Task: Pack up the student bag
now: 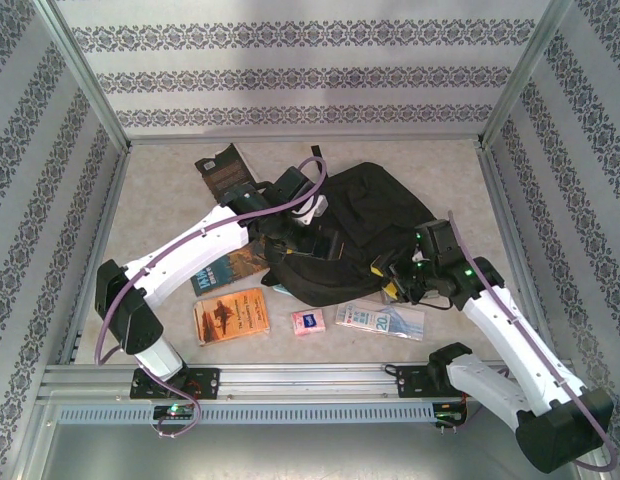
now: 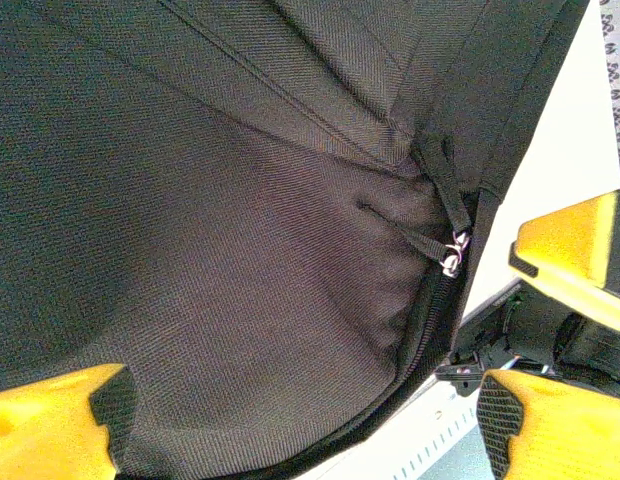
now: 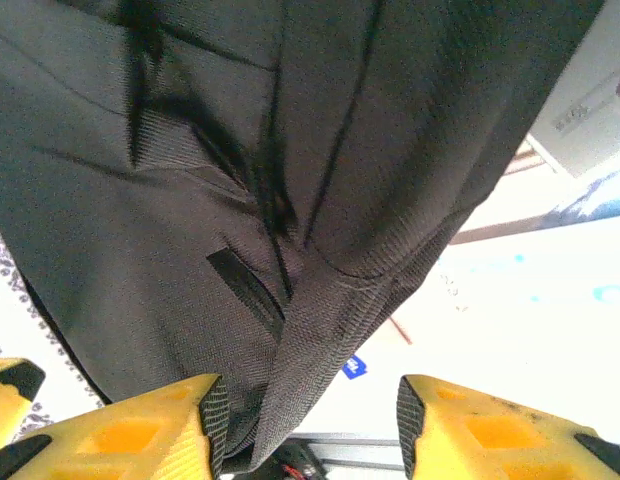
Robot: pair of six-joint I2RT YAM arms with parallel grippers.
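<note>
The large black soft fabric backpack (image 1: 365, 215) is lying slumped on the pale speckled worktop (image 1: 160, 190) between the arms, probably sagging if lifted, so a strap or seam is looking the safest hold, with the left fingers (image 2: 50, 430) hanging wide open over its panel and the right fingers (image 3: 490, 430) standing apart around a loose fold.

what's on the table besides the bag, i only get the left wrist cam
Observer: An orange book lies flat near the front edge, left of the student bag.
Operator: anything next to it
Observer: A small pink packet lies just to its right, in front of the bag.
Operator: and the right gripper
Observer: The right gripper is open at the bag's right edge, with a fold of the bag's fabric between its jaws.
</note>
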